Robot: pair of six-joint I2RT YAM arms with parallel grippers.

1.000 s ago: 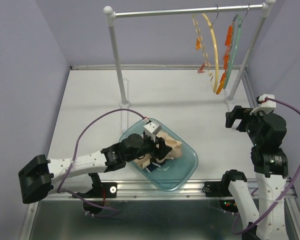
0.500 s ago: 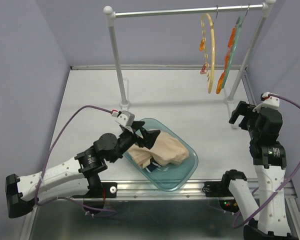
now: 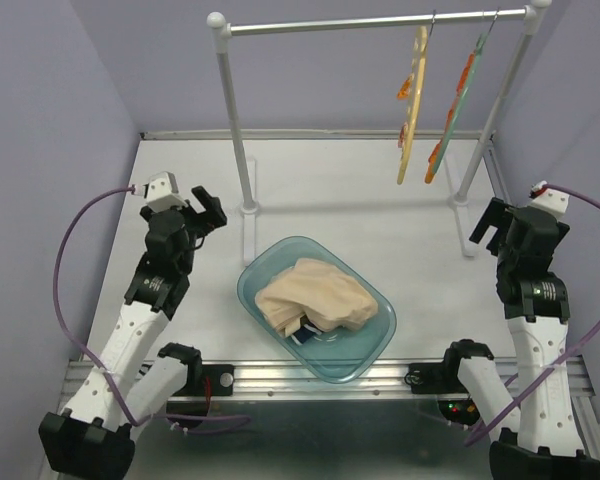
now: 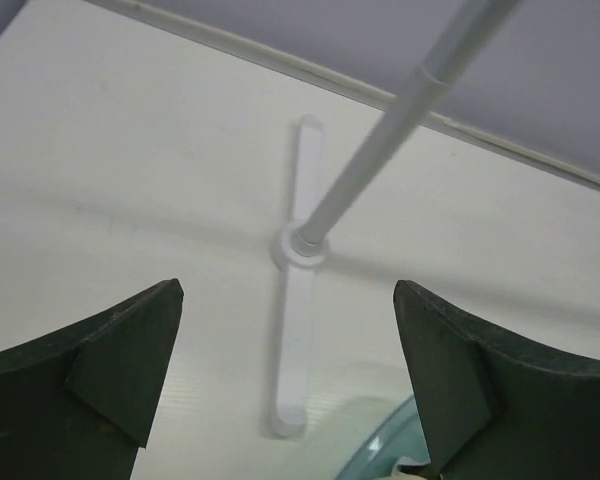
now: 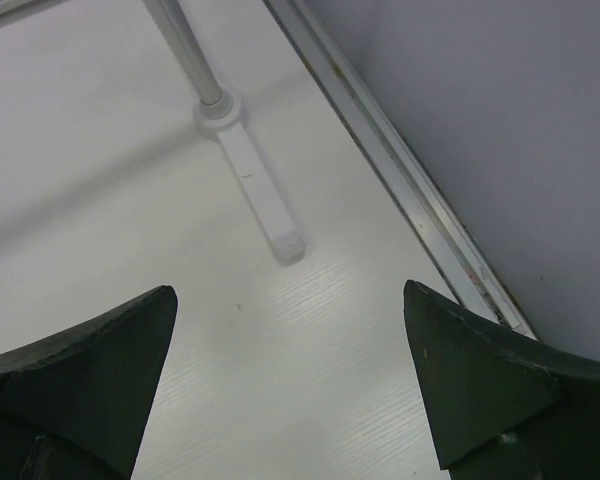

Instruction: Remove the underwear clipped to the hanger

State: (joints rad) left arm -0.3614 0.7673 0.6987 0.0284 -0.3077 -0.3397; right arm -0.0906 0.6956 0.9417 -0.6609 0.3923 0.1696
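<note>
The pale beige underwear (image 3: 316,296) lies heaped in a teal plastic basin (image 3: 372,347) near the table's front; a bit of the navy brief (image 3: 302,337) peeks out under it. The olive one is hidden. Two round clip hangers, yellow (image 3: 414,95) and teal (image 3: 458,95) with orange clips, hang bare on the rail (image 3: 380,21). My left gripper (image 3: 202,206) is open and empty at the left, raised, facing the rack's left post (image 4: 310,232). My right gripper (image 3: 493,222) is open and empty at the right, over bare table (image 5: 280,380).
The rack's left post (image 3: 235,130) and foot (image 3: 247,225) stand behind the basin; its right post (image 3: 490,120) and foot (image 5: 260,205) stand near my right gripper. The right wall and table rail (image 5: 410,190) are close by. The basin's rim (image 4: 380,450) shows at the bottom of the left wrist view.
My left arm has drawn back out of the basin, up and to the far left, leaving the beige garment there. The right arm has sunk slightly. The hangers have swung edge-on.
</note>
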